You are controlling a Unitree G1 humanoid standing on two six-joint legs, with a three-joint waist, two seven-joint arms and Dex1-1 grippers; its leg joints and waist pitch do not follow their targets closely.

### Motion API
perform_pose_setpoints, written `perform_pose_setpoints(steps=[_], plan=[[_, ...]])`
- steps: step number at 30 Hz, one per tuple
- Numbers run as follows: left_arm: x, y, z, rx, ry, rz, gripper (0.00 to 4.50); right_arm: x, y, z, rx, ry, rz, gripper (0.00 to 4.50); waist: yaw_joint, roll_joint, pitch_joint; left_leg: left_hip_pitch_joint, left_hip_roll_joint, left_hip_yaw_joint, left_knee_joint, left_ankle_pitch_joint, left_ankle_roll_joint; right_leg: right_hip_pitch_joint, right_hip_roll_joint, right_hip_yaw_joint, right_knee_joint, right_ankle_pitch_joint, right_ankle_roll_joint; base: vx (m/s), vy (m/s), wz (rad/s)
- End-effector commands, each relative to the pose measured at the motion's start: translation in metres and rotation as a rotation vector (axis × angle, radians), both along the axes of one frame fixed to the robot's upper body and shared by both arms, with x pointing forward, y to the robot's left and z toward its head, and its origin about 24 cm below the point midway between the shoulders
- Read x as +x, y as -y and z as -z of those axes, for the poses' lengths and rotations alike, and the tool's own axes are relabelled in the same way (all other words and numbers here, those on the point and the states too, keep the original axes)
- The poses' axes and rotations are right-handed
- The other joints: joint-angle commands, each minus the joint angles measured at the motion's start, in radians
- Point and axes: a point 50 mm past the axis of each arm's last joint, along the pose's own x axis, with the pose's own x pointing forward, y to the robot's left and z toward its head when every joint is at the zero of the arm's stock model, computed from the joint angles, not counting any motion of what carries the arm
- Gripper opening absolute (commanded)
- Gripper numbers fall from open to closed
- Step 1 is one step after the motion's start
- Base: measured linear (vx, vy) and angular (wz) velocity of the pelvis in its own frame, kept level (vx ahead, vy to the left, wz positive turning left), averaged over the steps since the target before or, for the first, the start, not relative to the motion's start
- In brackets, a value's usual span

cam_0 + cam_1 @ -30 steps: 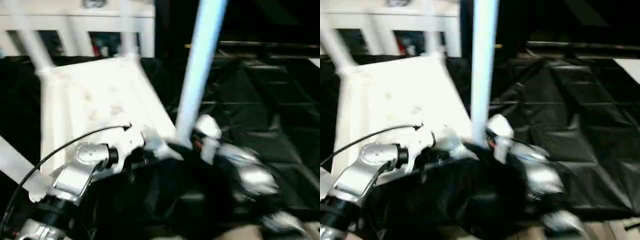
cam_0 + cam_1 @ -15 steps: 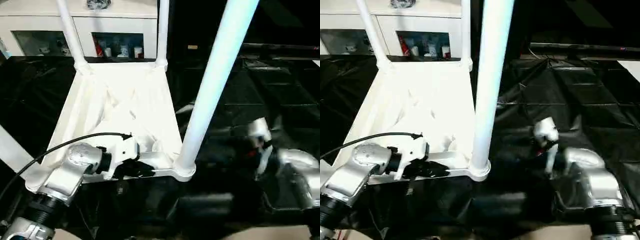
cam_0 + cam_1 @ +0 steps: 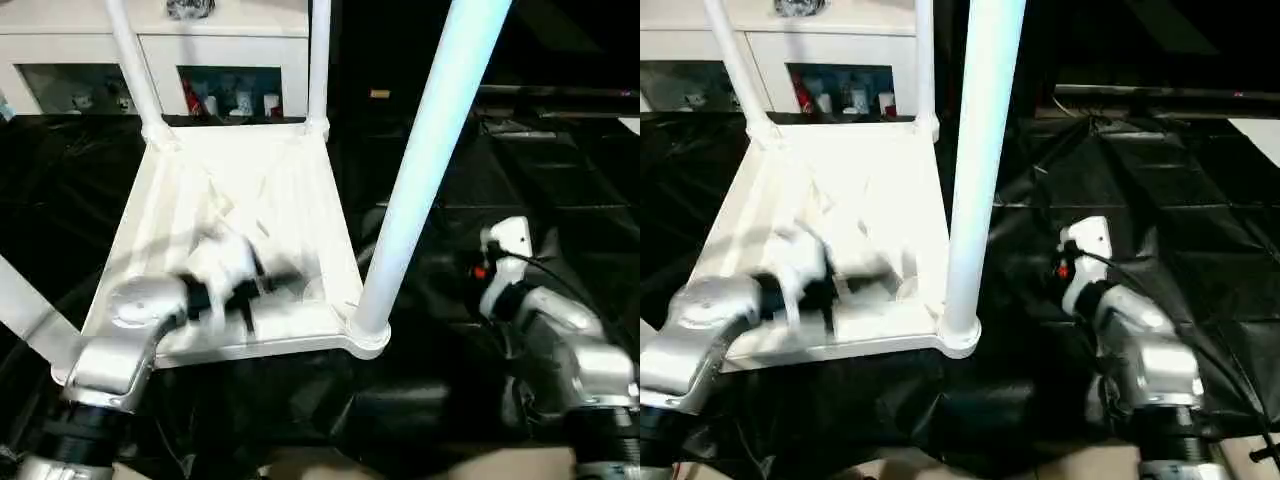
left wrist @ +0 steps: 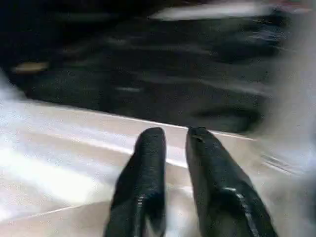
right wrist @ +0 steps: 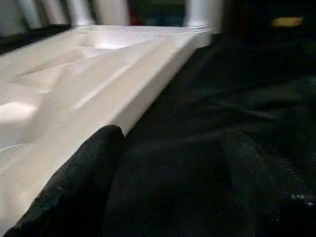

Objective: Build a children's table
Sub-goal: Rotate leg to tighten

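The white tabletop (image 3: 270,190) lies upside down on black cloth, ribbed underside up. Tube legs stand in its corner sockets: the near right leg (image 3: 425,170), the far left leg (image 3: 128,60), the far right leg (image 3: 319,60), and a near left leg (image 3: 25,315) that leans out of the picture. My left gripper (image 4: 175,133) hovers over the underside near the front rim, blurred, its fingers (image 4: 148,163) close together with nothing between them. My right arm (image 3: 560,330) rests right of the table. My right gripper (image 5: 173,133) is open over the cloth, one finger (image 5: 94,168) beside the tabletop's edge.
A white glass-door cabinet (image 3: 230,50) stands right behind the tabletop. Crumpled black cloth (image 3: 540,150) covers the floor all around. A dark bar (image 3: 560,90) runs along the back right.
My left gripper has come off the tabletop's near rim and moved up over the ribbed underside. My right arm has moved a little away from me at the right.
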Motion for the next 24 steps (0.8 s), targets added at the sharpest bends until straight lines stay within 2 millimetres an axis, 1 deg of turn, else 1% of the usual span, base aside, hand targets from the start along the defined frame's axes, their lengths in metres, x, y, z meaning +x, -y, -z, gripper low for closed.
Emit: perform_pose_setpoints(steps=[1, 2, 3, 4, 5, 6, 7, 8, 9, 10, 11, 12, 13, 15, 16, 17, 18, 19, 20, 21, 22, 23, 24], plan=[[0.004, -0.016, -0.001, -0.047, 0.005, -0.225, 1.21, -0.005, -0.002, 0.001, -0.031, -0.01, 0.073, 4.1, -0.006, -0.007, -0.063, -0.001, 0.045, -0.016, -0.064, -0.091, 0.037, 0.05, -0.085, 0.065, -0.073, -0.152, -0.132, 0.0, 0.0, 0.0], [0.004, -0.019, -0.001, -0.072, 0.016, -0.275, 1.33, -0.007, -0.004, 0.002, -0.044, -0.005, 0.076, 4.23, -0.008, -0.007, -0.063, -0.001, 0.044, -0.015, -0.063, -0.093, 0.041, 0.05, -0.086, 0.065, -0.074, -0.149, -0.134, 0.0, 0.0, 0.0], [0.001, -0.026, 0.002, -0.134, -0.006, -0.434, 1.39, -0.012, -0.014, 0.001, -0.004, 0.011, 0.106, 4.32, -0.012, -0.012, -0.063, -0.003, 0.047, -0.015, -0.063, -0.094, 0.041, 0.053, -0.087, 0.066, -0.073, -0.144, -0.138, 0.0, 0.0, 0.0], [0.0, -0.026, 0.001, -0.142, 0.011, -0.463, 1.42, -0.013, -0.016, 0.0, 0.006, 0.016, 0.109, 4.36, -0.011, -0.011, -0.061, -0.005, 0.045, -0.015, -0.063, -0.099, 0.048, 0.052, -0.09, 0.066, -0.077, -0.153, -0.14, 0.0, 0.0, 0.0], [-0.002, -0.026, 0.0, -0.142, 0.036, -0.511, 1.45, -0.014, -0.019, 0.0, 0.007, 0.025, 0.12, 4.43, -0.012, -0.017, -0.06, -0.007, 0.044, -0.015, -0.064, -0.104, 0.053, 0.052, -0.088, 0.064, -0.079, -0.168, -0.135, 0.0, 0.0, 0.0], [-0.005, -0.025, 0.003, -0.125, 0.02, -0.553, 1.53, -0.014, -0.02, 0.0, -0.025, 0.041, 0.146, 4.47, -0.011, -0.013, -0.059, -0.004, 0.044, -0.016, -0.066, -0.115, 0.054, 0.049, -0.088, 0.065, -0.086, -0.208, -0.118, 0.0, 0.0, 0.0], [-0.005, -0.024, 0.004, -0.122, 0.016, -0.558, 1.66, -0.014, -0.02, 0.0, -0.031, 0.044, 0.151, 4.5, -0.012, -0.017, -0.057, -0.002, 0.047, -0.016, -0.067, -0.115, 0.048, 0.046, -0.087, 0.066, -0.084, -0.218, -0.111, 0.0, 0.0, 0.0], [-0.008, -0.023, 0.007, -0.133, 0.0, -0.598, 1.66, -0.013, -0.019, 0.001, -0.061, 0.057, 0.191, 4.5, -0.012, -0.015, -0.055, -0.002, 0.045, -0.016, -0.068, -0.12, 0.047, 0.044, -0.086, 0.066, -0.087, -0.23, -0.107, 0.0, 0.0, 0.0], [-0.013, -0.022, 0.009, -0.126, 0.026, -0.658, 1.66, -0.012, -0.015, 0.002, -0.109, 0.077, 0.274, 4.5, -0.013, -0.018, -0.054, 0.0, 0.049, -0.016, -0.069, -0.13, 0.035, 0.04, -0.089, 0.067, -0.09, -0.244, -0.103, 0.0, 0.0, 0.0], [-0.016, -0.02, 0.011, -0.121, 0.049, -0.698, 1.66, -0.011, -0.013, 0.006, -0.133, 0.036, 0.307, 4.5, -0.014, -0.021, -0.052, 0.0, 0.046, -0.015, -0.07, -0.139, 0.028, 0.04, -0.086, 0.068, -0.092, -0.258, -0.093, 0.0, 0.0, 0.0], [-0.019, -0.019, 0.013, -0.119, 0.062, -0.726, 1.66, -0.012, -0.013, 0.01, -0.132, -0.017, 0.296, 4.5, -0.015, -0.021, -0.052, -0.001, 0.045, -0.016, -0.07, -0.142, 0.027, 0.042, -0.082, 0.067, -0.092, -0.255, -0.09, 0.0, 0.0, 0.0], [-0.021, -0.018, 0.016, -0.119, 0.049, -0.742, 1.66, -0.014, -0.017, 0.012, -0.1, -0.049, 0.244, 4.5, -0.015, -0.023, -0.051, 0.001, 0.044, -0.017, -0.07, -0.159, 0.029, 0.043, -0.082, 0.068, -0.094, -0.26, -0.076, 0.0, 0.0, 0.0], [-0.024, -0.015, 0.019, -0.125, 0.042, -0.742, 1.66, -0.017, -0.021, 0.013, -0.095, -0.049, 0.207, 4.5, -0.013, -0.021, -0.052, 0.001, 0.044, -0.017, -0.07, -0.179, 0.033, 0.042, -0.083, 0.069, -0.096, -0.269, -0.064, 0.0, 0.0, 0.0], [-0.033, -0.007, 0.024, -0.119, 0.037, -0.74, 1.66, -0.027, -0.031, 0.014, -0.084, -0.026, 0.16, 4.5, -0.011, -0.022, -0.051, -0.002, 0.047, -0.019, -0.073, -0.19, 0.034, 0.041, -0.085, 0.07, -0.101, -0.271, -0.052, 0.0, 0.0, 0.0], [-0.034, -0.006, 0.026, -0.115, 0.03, -0.739, 1.66, -0.029, -0.032, 0.015, -0.073, -0.028, 0.158, 4.5, -0.01, -0.02, -0.052, -0.001, 0.047, -0.019, -0.072, -0.188, 0.033, 0.041, -0.085, 0.07, -0.1, -0.26, -0.051, 0.0, 0.0, 0.0], [-0.034, -0.005, 0.026, -0.124, 0.021, -0.735, 1.66, -0.031, -0.033, 0.016, -0.058, -0.037, 0.166, 4.5, -0.011, -0.024, -0.053, -0.003, 0.047, -0.02, -0.074, -0.184, 0.035, 0.042, -0.084, 0.069, -0.097, -0.243, -0.053, 0.0, 0.0, 0.0], [-0.035, -0.004, 0.026, -0.126, 0.015, -0.733, 1.66, -0.033, -0.033, 0.019, -0.043, -0.046, 0.182, 4.5, -0.01, -0.017, -0.052, 0.0, 0.047, -0.021, -0.075, -0.193, 0.034, 0.039, -0.085, 0.07, -0.099, -0.246, -0.059, 0.0, 0.0, 0.0], [-0.035, -0.004, 0.026, -0.127, 0.012, -0.732, 1.66, -0.034, -0.033, 0.02, -0.034, -0.052, 0.194, 4.5, -0.012, -0.021, -0.051, 0.0, 0.047, -0.021, -0.076, -0.208, 0.03, 0.039, -0.085, 0.069, -0.1, -0.26, -0.06, 0.0, 0.0, 0.0], [-0.034, -0.004, 0.027, -0.125, 0.009, -0.74, 1.66, -0.035, -0.034, 0.022, -0.031, -0.053, 0.206, 4.5, -0.013, -0.021, -0.05, -0.001, 0.047, -0.022, -0.077, -0.211, 0.029, 0.04, -0.085, 0.069, -0.101, -0.266, -0.059, 0.0, 0.0, 0.0], [-0.034, -0.004, 0.027, -0.122, 0.007, -0.748, 1.66, -0.035, -0.034, 0.023, -0.032, -0.053, 0.213, 4.5, -0.014, -0.021, -0.048, 0.0, 0.047, -0.021, -0.078, -0.222, 0.023, 0.037, -0.084, 0.069, -0.102, -0.279, -0.056, 0.0, 0.0, 0.0], [-0.034, -0.004, 0.027, -0.118, 0.006, -0.756, 1.66, -0.036, -0.035, 0.023, -0.027, -0.056, 0.214, 4.5, -0.013, -0.01, -0.048, 0.001, 0.046, -0.023, -0.078, -0.23, 0.018, 0.036, -0.084, 0.069, -0.103, -0.285, -0.054, 0.0, 0.0, 0.0], [-0.034, -0.004, 0.027, -0.116, 0.007, -0.758, 1.66, -0.037, -0.035, 0.023, -0.024, -0.057, 0.213, 4.5, -0.016, -0.018, -0.047, 0.0, 0.044, -0.021, -0.077, -0.239, 0.016, 0.037, -0.083, 0.069, -0.107, -0.294, -0.044, 0.0, 0.0, 0.0], [-0.034, -0.004, 0.027, -0.115, 0.006, -0.758, 1.66, -0.037, -0.035, 0.023, -0.021, -0.057, 0.214, 4.5, -0.015, -0.017, -0.049, 0.001, 0.043, -0.023, -0.077, -0.241, 0.016, 0.038, -0.084, 0.069, -0.106, -0.302, -0.039, 0.0, 0.0, 0.0]])
